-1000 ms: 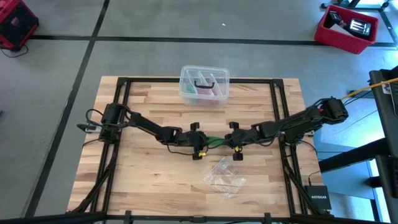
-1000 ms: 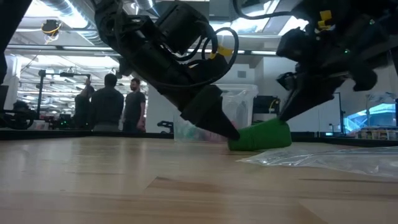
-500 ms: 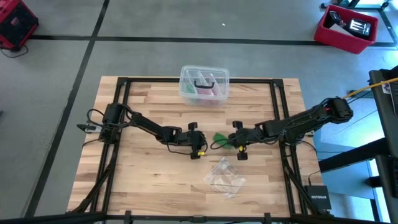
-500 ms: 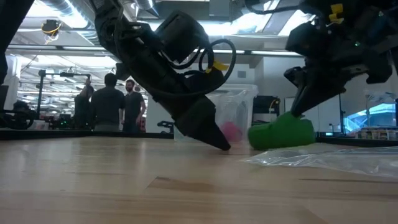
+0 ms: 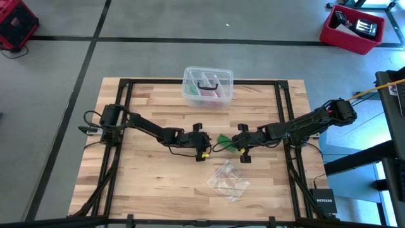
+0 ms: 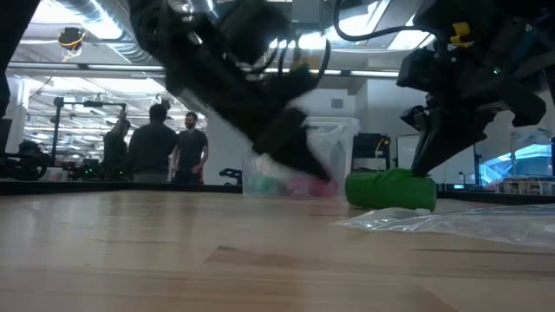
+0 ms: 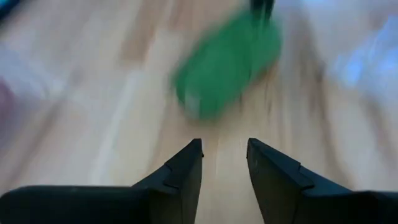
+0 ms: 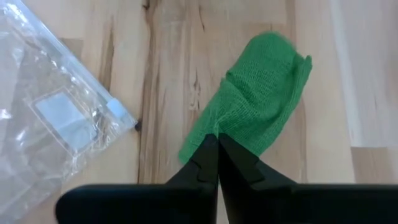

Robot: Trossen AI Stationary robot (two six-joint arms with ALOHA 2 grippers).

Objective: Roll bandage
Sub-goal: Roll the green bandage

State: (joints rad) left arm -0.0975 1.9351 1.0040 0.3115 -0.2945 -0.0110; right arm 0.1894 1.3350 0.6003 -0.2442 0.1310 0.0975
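The right gripper (image 8: 217, 144) was pinched shut on the near edge of the green bandage (image 8: 255, 106), with no gap between its fingers. From those fingertips the loosely rolled bundle ran straight ahead and away, its long axis roughly in line with the gripper's reach, resting on the wooden table (image 5: 152, 171). Off to one side of that gripper, apart from the roll, lay a clear zip bag (image 8: 56, 124).

The left gripper (image 7: 224, 158) stood partly open with nothing between its fingers. The bandage (image 7: 224, 62) lay just ahead of its tips, close but not touching, slanted across its line of approach. Seen from above, the roll (image 5: 225, 140) sat between the two grippers, the right one (image 5: 238, 145) on it and the left one (image 5: 204, 147) a little short of it. By my reading, the right arm held the grip, and the left would have to advance to reach the free side. Farther beyond both stood a clear plastic box (image 5: 207, 85).
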